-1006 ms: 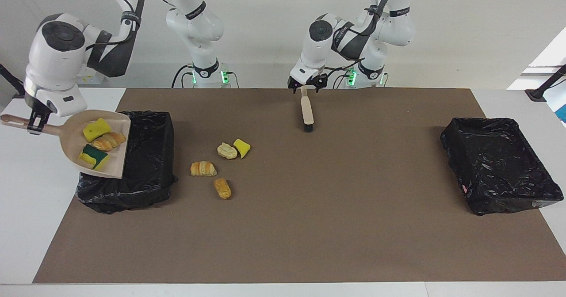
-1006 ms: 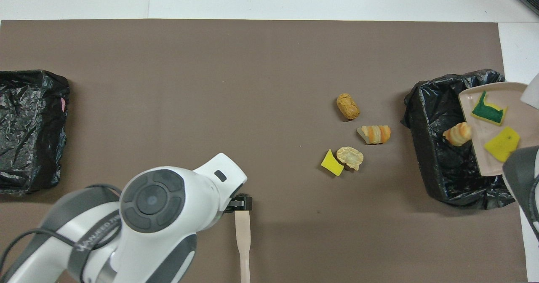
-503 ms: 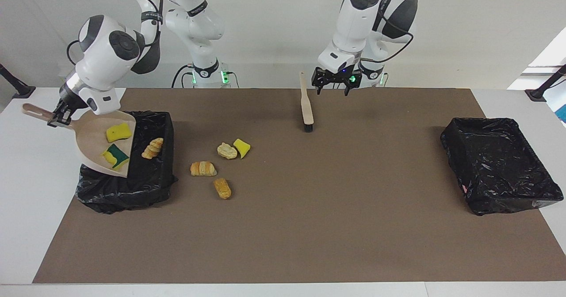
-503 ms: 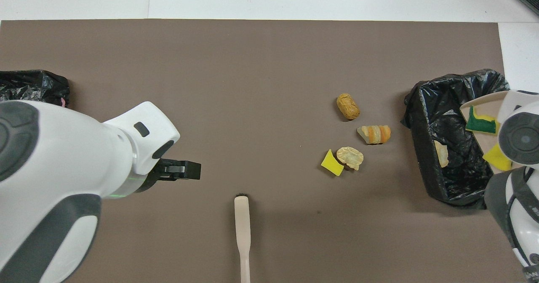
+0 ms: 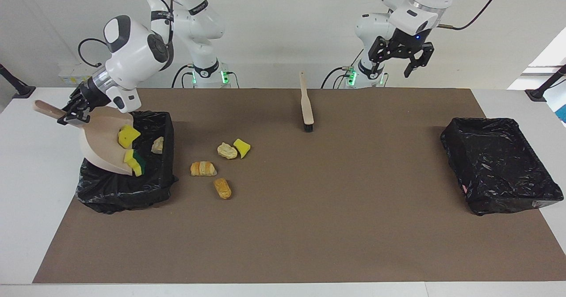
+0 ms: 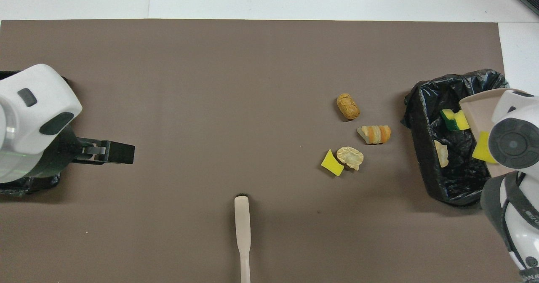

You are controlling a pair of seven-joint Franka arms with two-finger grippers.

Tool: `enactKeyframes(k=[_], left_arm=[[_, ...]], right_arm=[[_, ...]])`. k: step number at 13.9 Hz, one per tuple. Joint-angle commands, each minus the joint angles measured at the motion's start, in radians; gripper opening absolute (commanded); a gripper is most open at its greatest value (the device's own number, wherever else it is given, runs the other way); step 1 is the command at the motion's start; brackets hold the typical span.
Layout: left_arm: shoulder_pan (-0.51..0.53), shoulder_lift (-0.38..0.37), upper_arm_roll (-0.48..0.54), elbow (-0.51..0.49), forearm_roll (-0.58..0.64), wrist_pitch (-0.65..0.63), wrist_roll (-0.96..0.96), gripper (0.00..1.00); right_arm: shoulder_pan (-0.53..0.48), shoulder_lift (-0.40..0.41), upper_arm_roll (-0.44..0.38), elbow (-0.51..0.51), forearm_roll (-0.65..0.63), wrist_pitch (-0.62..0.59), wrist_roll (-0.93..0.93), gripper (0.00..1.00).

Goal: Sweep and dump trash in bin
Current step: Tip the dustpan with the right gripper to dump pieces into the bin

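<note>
My right gripper [image 5: 70, 116] is shut on the handle of the beige dustpan [image 5: 102, 142], which is tipped steeply over the black-lined bin [image 5: 124, 195] at the right arm's end. A yellow sponge [image 5: 129, 136] and a yellow-green sponge [image 5: 135, 161] slide at the pan's lip, and a pale pastry bit [image 5: 157, 145] lies inside the bin [image 6: 421, 148]. More trash rests on the mat beside the bin: a pale pastry [image 5: 227, 150], a yellow chunk [image 5: 242, 147], a croissant [image 5: 203, 169] and a brown roll [image 5: 222, 188]. My left gripper [image 5: 401, 60] hangs open high over the mat.
The beige brush [image 5: 306, 107] lies on the mat near the robots, between the two arms, bristles pointing away from them. A second black-lined bin [image 5: 499, 164] stands at the left arm's end. A brown mat [image 5: 309, 226] covers the table.
The right gripper tipped the dustpan steeper; the croissant piece slid into the bin and both sponges slid to the lip. The left gripper rose from the brush handle toward its own end.
</note>
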State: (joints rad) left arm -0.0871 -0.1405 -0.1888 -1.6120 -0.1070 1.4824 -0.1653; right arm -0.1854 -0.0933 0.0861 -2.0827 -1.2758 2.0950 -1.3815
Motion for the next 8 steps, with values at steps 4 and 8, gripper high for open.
enactKeyframes(k=[4,8], left_arm=[[0.04,0.047,-0.008,0.083,0.015,-0.043,0.015,1.0],[0.027,0.154,0.069,0.231,0.015,-0.123,0.026,1.0]], right_arm=[[0.006,-0.002,0.011,0.053,-0.013,0.036,-0.149,0.0],[-0.012,-0.014,0.004,-0.01,0.012,0.03,0.058,0.0]])
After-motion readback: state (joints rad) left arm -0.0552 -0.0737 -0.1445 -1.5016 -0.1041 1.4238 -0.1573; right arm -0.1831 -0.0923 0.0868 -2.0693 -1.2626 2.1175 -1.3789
